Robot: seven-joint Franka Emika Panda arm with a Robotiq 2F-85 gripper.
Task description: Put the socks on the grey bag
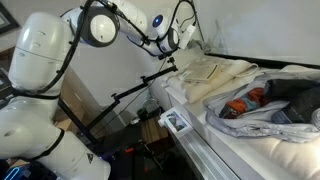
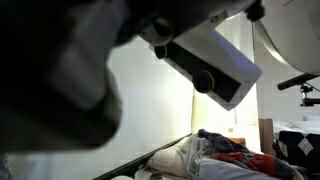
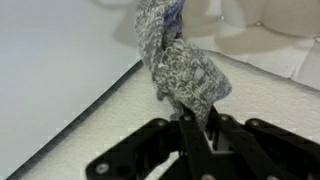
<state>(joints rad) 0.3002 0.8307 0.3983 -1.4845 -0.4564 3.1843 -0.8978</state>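
End effector [image 3: 197,125] pinched shut on grey-blue sock [image 3: 178,70]; sock dangles over bed [image 3: 100,120]. Held high, we judge, for carrying right to grey bag [image 1: 262,128]. Orange-red sock [image 1: 240,105] lies on it.

One sock [image 3: 180,75] hangs in the jaws; other socks [image 1: 244,104] seemingly lie on the bag [image 1: 270,128].

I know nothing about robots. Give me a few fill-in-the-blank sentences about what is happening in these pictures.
1. In the wrist view the gripper is ___ on a speckled grey sock.
2. In an exterior view, the second sock, lying at the grey bag, is ___ in colour.
3. The robot's arm is ___ in colour.
Missing words: shut; orange; white.
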